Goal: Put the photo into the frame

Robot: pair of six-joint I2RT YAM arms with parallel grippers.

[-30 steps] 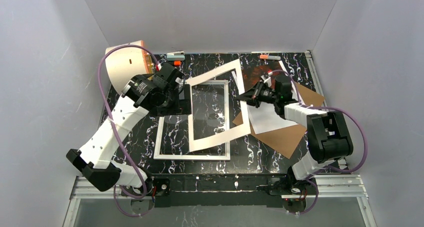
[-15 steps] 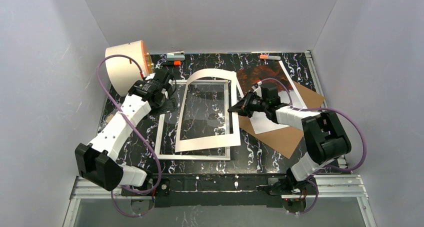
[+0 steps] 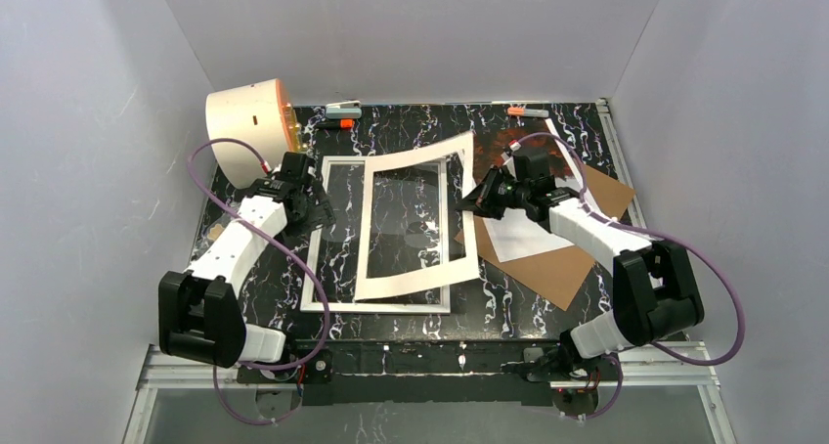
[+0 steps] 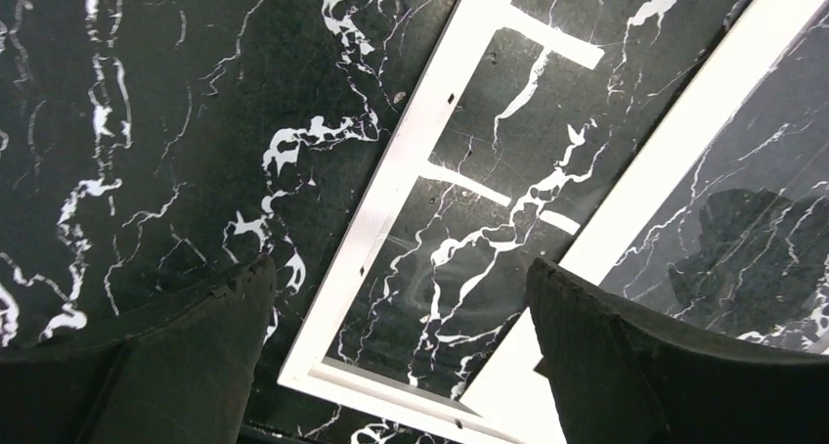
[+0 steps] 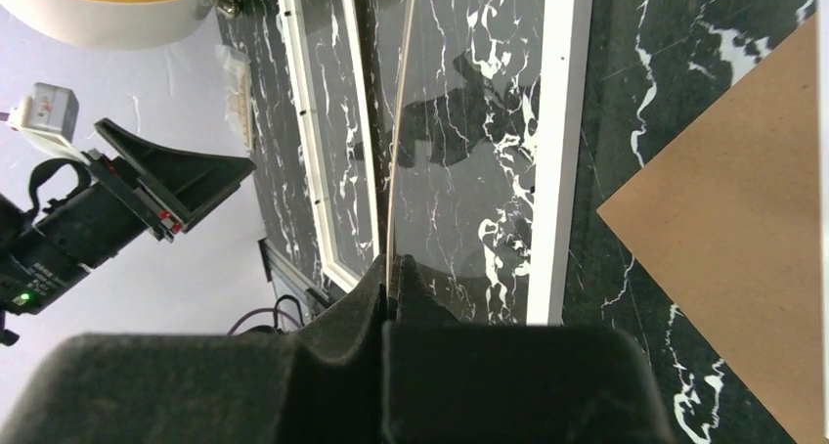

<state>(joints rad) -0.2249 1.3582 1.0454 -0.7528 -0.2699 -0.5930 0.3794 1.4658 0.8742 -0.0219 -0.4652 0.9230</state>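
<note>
Pinching the white mat (image 3: pixel 415 282) by its edge, the right tool (image 3: pixel 466 207) sits between the frame (image 3: pixel 327 304) and the photo (image 3: pixel 523 237).

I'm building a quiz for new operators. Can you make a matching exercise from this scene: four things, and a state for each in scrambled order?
1. white mat
2. frame
3. photo
4. left end effector

A. open, empty
B. lying on the brown board
C. pinched by the right end effector
D. flat on the table

Pairs: 1-C, 2-D, 3-B, 4-A
</note>
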